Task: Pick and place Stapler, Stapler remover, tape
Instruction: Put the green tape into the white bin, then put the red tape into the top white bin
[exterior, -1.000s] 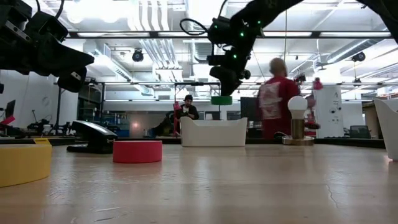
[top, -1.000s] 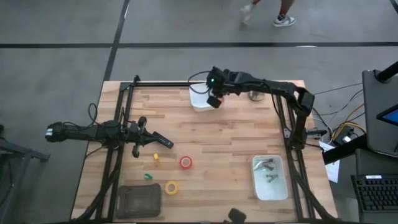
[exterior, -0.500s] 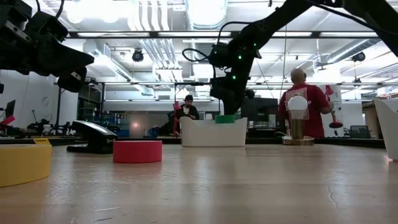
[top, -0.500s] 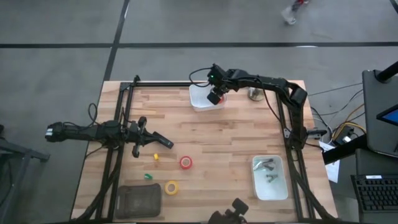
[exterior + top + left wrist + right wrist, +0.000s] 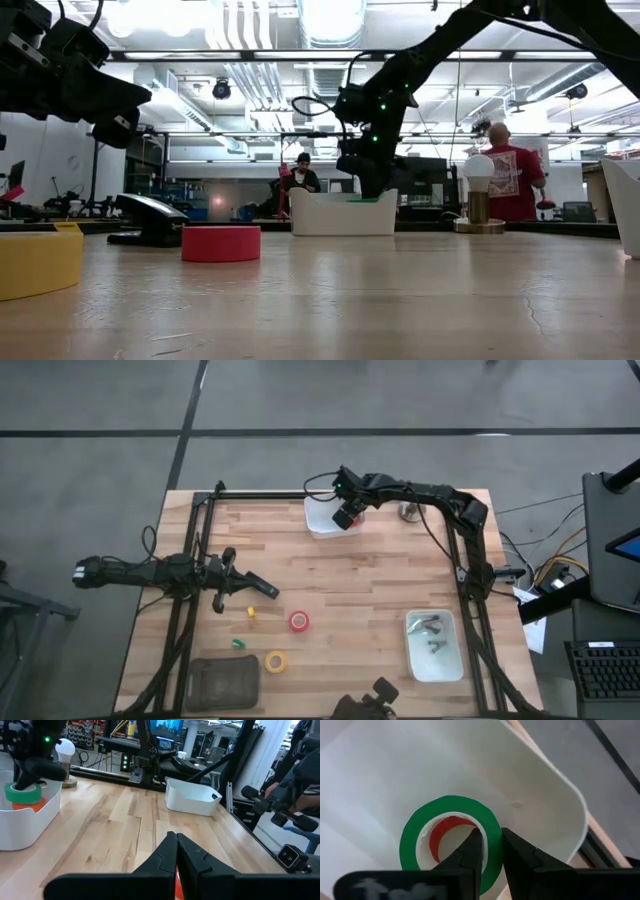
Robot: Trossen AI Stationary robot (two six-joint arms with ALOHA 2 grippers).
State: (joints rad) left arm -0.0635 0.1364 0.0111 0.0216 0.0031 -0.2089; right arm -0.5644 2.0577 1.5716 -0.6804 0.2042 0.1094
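**A:** Left side first. What have I got?

**B:** My left gripper (image 5: 271,593) hangs over the left part of the table (image 5: 360,575), claw pressed together, nothing in it. In the low view a black stapler (image 5: 150,222) sits under that arm. One only.

**A:** Tape out on the wood?

**B:** Two rolls: yellow roll (image 5: 275,661) near the front edge, red roll (image 5: 299,621) just behind it. Beside them lie two tiny bits, one yellow, one green, can't tell what. A dark pad (image 5: 225,682) lies at the front-left corner.

**A:** Room to move?

**B:** The middle is bare planks, open from the red roll to the back.

**A:** And the back edge?

**B:** The white bin (image 5: 318,527) sits at the back edge. My right gripper (image 5: 491,837) is down in it, clamped on the wall of the green tape roll (image 5: 420,835), one finger through the hole. The green roll lies on a second red roll (image 5: 437,840). That makes four rolls: two red, one green, one yellow.

**A:** Right side?

**B:** A second white tray (image 5: 450,660) sits front-right near the edge, with grey metal pieces inside, count unclear.
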